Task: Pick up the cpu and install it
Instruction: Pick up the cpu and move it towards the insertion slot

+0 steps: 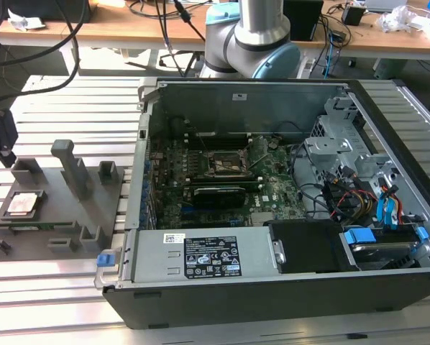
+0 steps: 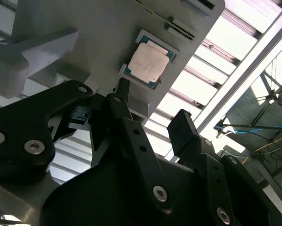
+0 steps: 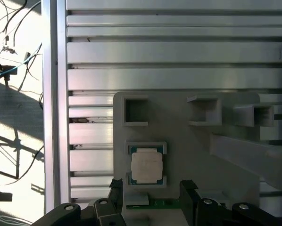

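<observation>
1. Exterior view: finding the gripper (image 1: 5,154) hanging over the grey fixture (image 1: 57,205) at the view's left, with the cpu (image 1: 24,204) lying flat in its nest nearby, well apart from the socket (image 1: 226,164).
2. Second wrist view: seeing the fingers (image 2: 129,127) spread wide, clasping nothing, not touching the cpu (image 2: 148,63).
3. First wrist view: judging the cpu (image 3: 146,168) as light, stiff, thin, smooth-topped and fragile; pinching gently the two edges left free by the nest looking safest.

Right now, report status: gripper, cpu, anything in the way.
Status: gripper open, empty, hovering by the grey fixture. The cpu seated in its pocket, untouched. Nothing on top of it.
</observation>
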Controlling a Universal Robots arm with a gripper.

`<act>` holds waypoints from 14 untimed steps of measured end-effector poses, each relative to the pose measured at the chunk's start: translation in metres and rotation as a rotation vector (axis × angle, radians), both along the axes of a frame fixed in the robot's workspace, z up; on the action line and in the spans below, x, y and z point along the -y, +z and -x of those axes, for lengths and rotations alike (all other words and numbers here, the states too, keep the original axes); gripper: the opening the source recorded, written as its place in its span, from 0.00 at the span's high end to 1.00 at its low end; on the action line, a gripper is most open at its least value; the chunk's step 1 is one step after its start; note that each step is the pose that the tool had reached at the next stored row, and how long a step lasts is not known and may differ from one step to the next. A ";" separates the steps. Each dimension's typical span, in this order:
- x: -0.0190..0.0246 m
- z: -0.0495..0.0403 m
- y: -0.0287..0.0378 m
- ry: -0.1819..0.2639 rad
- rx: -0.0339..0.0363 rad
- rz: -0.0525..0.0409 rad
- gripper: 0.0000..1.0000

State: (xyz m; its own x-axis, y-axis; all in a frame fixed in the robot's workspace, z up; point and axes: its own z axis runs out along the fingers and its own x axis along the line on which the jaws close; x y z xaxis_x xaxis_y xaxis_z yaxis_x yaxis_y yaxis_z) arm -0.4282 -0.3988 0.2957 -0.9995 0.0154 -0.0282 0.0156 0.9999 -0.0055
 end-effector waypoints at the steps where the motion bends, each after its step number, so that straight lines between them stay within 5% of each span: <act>1: 0.0000 0.0000 -0.0007 0.000 0.0000 0.0000 0.40; 8: 0.0000 0.0000 -0.0060 0.000 0.0000 0.0000 0.40; 11: 0.0000 0.0000 -0.0162 0.000 0.0000 0.0000 0.40; 14: 0.0000 0.0000 -0.0185 0.000 0.0000 0.0000 0.40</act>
State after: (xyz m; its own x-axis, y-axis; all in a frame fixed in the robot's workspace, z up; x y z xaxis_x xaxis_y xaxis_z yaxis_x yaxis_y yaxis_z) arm -0.4282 -0.3988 0.2772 -0.9995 0.0154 -0.0282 0.0155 0.9999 -0.0054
